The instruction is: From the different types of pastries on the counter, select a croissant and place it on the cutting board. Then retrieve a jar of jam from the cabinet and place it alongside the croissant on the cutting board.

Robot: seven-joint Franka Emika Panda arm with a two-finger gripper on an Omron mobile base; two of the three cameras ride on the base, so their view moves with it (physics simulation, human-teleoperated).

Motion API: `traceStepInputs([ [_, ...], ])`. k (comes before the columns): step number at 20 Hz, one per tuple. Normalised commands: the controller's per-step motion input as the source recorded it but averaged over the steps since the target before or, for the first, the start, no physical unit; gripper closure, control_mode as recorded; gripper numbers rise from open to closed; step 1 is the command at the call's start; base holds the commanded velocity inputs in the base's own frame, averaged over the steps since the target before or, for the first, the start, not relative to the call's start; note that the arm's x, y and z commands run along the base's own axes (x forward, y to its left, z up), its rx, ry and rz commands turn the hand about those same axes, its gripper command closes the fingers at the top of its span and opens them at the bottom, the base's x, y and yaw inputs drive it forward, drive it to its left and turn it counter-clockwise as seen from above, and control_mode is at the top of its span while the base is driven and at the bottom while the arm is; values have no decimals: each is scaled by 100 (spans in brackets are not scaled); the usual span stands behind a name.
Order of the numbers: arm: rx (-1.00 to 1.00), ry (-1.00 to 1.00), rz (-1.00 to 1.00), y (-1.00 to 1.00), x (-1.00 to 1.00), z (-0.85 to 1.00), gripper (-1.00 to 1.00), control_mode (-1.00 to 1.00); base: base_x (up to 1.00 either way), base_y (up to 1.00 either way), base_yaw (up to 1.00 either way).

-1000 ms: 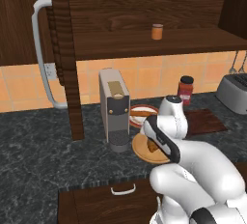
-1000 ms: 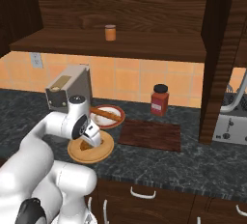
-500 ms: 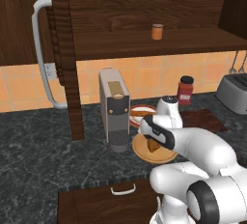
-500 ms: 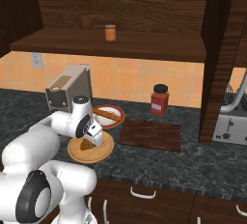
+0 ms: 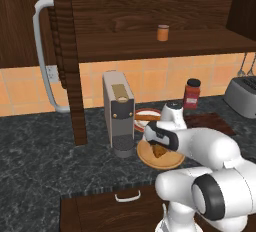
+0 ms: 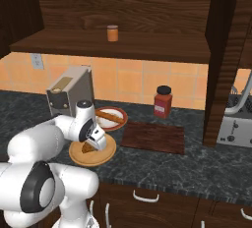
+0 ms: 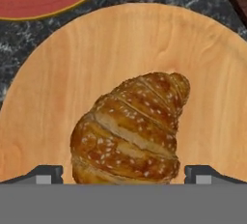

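Croissant sits on the round wooden plate, left of the board, with the end effector spread wide either side of it; a shallow pinch might let the flaky lump slip free.

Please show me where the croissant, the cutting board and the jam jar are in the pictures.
croissant (image 7: 130, 129), hand view, middle of its ridged top.
cutting board (image 6: 153, 137), right base view, bare middle of the board.
jam jar (image 6: 112, 34), right base view, orange body below the lid.
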Motion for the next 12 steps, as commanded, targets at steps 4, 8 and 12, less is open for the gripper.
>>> traceStepInputs([
  [4, 0, 0, 0, 0, 0, -24, -100, -100, 0, 0, 0],
  [8, 0, 0, 0, 0, 0, -29, -100, -100, 0, 0, 0],
  [12, 0, 0, 0, 0, 0, -22, -100, -100, 0, 0, 0],
])
